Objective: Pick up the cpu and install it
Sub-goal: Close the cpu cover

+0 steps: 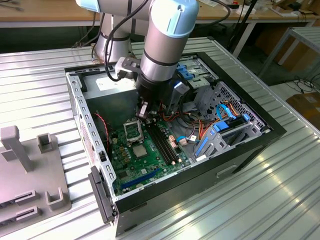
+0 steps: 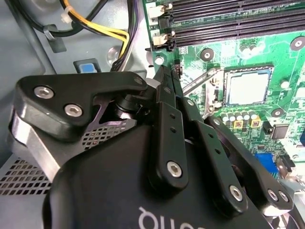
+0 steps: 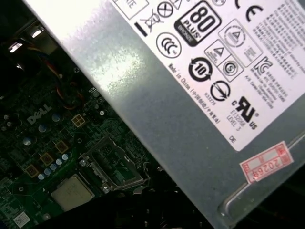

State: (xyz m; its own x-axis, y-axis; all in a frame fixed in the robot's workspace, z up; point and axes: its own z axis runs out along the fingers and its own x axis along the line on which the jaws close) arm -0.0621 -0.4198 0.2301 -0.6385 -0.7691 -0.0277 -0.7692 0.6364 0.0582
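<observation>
- Cpu [image 1: 138,151] is the one to watch: a small silver square lying flat on the green board [image 1: 125,172] inside the open computer case [image 1: 210,167], about mid-board and seated in the socket.
- Right next to it, on the side toward the case's far wall, sits the socket's metal frame. The frame is up and its middle looks bare. The first wrist view shows the two side by side, chip [image 3: 71,192] just beside open frame [image 3: 113,165].
- And there's the gripper [image 1: 143,111], hanging low inside the case over the far edge of the frame, close to the grey power supply [image 1: 107,87] at the case's back corner.
- Jaws: in the second wrist view the gripper [image 2: 164,76] has its two fingers drawn together at the tips, a narrow stance, with the socket's thin metal lever between them. So the chip is not in hand.
- Now the key relation. From the jaws, the chip lies across the raised frame, toward the near edge of the case, so the frame sits between the gripper and the chip. The second wrist view agrees, with the silver top [image 2: 247,87] well off to one side of the fingertips.
- No long axis to speak of, since it's square. Its edges look lined up with the board, parallel to the long black memory slots [image 1: 162,142] on the exterior view's right.
- One arm on the job, so no question about who is nearer.
- Judgement call: the chip is already in the socket and the frame is still to be closed.
</observation>
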